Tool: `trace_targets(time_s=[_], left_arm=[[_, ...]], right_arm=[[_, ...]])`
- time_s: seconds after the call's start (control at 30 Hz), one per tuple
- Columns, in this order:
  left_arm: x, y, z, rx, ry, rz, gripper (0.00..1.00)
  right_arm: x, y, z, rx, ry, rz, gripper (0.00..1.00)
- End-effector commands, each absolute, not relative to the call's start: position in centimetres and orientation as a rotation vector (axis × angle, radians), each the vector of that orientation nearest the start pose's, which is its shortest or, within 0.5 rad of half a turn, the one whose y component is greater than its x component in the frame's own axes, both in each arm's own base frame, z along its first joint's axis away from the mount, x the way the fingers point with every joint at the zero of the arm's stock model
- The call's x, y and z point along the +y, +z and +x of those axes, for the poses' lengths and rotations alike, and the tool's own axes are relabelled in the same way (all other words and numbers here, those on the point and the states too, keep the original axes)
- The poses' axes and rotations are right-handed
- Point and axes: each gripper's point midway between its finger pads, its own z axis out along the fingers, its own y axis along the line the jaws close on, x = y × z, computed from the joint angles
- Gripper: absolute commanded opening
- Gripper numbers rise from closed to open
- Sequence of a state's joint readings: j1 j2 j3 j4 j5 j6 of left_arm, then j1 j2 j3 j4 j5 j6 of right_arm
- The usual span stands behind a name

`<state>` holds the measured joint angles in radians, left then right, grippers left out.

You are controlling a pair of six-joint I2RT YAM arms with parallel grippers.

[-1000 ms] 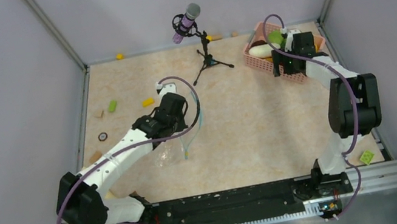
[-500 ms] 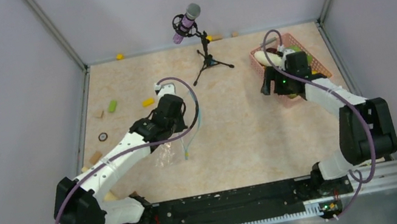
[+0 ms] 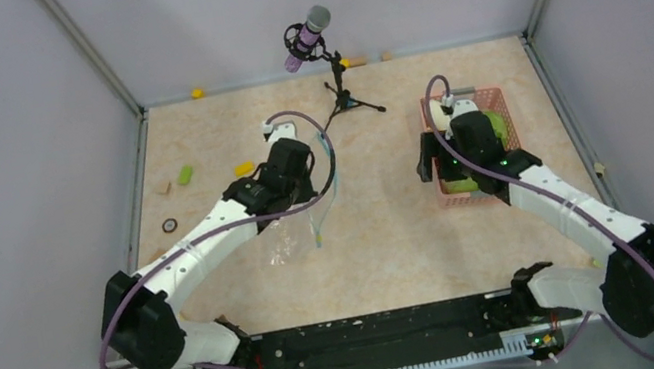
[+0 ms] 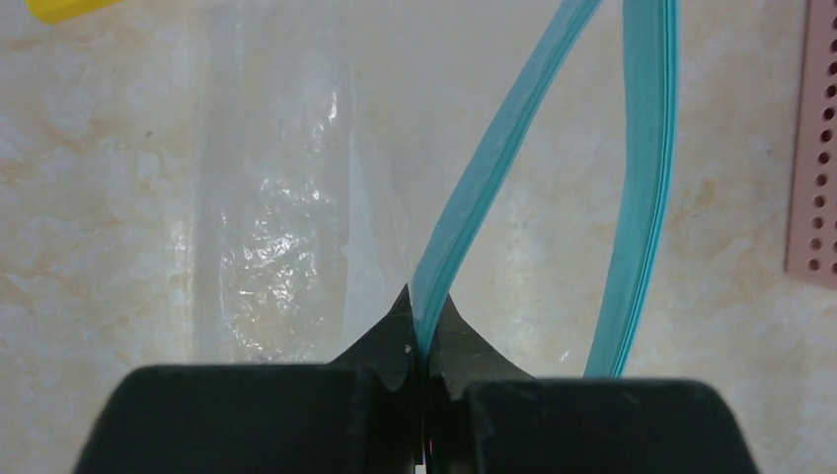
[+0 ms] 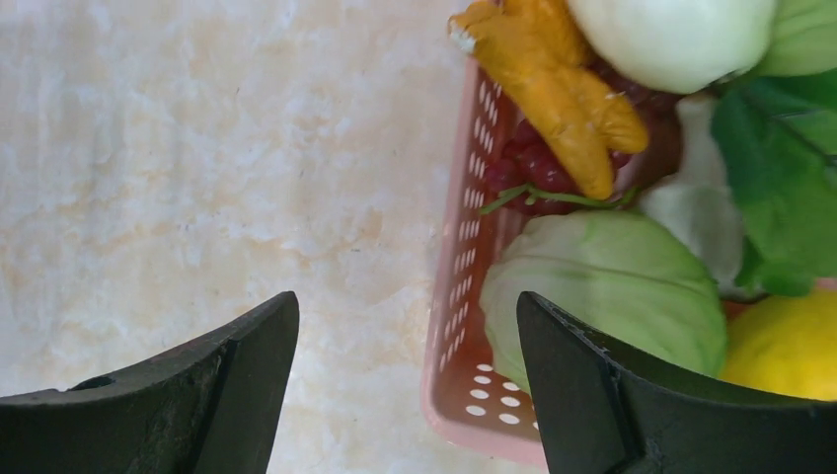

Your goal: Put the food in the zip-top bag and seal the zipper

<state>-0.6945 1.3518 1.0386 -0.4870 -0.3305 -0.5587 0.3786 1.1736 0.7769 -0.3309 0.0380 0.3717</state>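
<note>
The clear zip-top bag (image 3: 284, 241) hangs from my left gripper, left of centre. My left gripper (image 4: 424, 318) is shut on one side of its teal zipper (image 4: 494, 168); the other side of the strip (image 4: 646, 178) curves free, so the mouth gapes. The food sits in a pink basket (image 3: 495, 98): a white oblong vegetable (image 5: 671, 35), an orange piece (image 5: 558, 84), dark red berries (image 5: 533, 163), a pale green cabbage (image 5: 612, 286), green leaves (image 5: 780, 188) and a yellow fruit (image 5: 790, 346). My right gripper (image 5: 407, 341) is open above the basket's wall (image 5: 464, 365), one finger (image 5: 612, 395) over the cabbage.
A microphone on a small tripod (image 3: 318, 39) stands at the back centre. Small bits lie at the left: a yellow one (image 3: 244, 169), a green one (image 3: 185, 174) and a dark ring (image 3: 170, 225). Grey walls close in the table on three sides.
The basket has come from the far right corner toward the middle and nearer, moving with my right gripper. My left gripper has shifted a little right and farther, still holding the zipper.
</note>
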Motion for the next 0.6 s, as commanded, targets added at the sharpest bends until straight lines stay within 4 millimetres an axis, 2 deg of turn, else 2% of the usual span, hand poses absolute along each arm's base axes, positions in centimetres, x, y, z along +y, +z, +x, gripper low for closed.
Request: trace_targets(time_s=[0.0,0.1,0.3,0.43,0.57], left_arm=[[-21.9,18.6,32.9,2.270,-0.256,-0.096,0.00],[-23.2,18.5,33.6,2.298,-0.277,-0.065,0.00],[-24.6,19.1,35.0,2.300,-0.277,-0.004,0.00],[-26.0,19.2,35.5,2.287,-0.336,0.043,0.00],[-26.5,19.1,35.4,2.289,-0.361,0.077,0.00]], right_arm=[[10.4,15.7,31.9,2.165,0.182,0.041,0.80],[9.2,16.1,32.8,2.138,0.104,0.105,0.78],[9.0,15.5,34.5,2.160,0.039,0.126,0.64],[8.5,15.1,35.8,2.177,-0.026,0.110,0.57],[7.9,14.6,36.7,2.183,-0.080,0.082,0.56]])
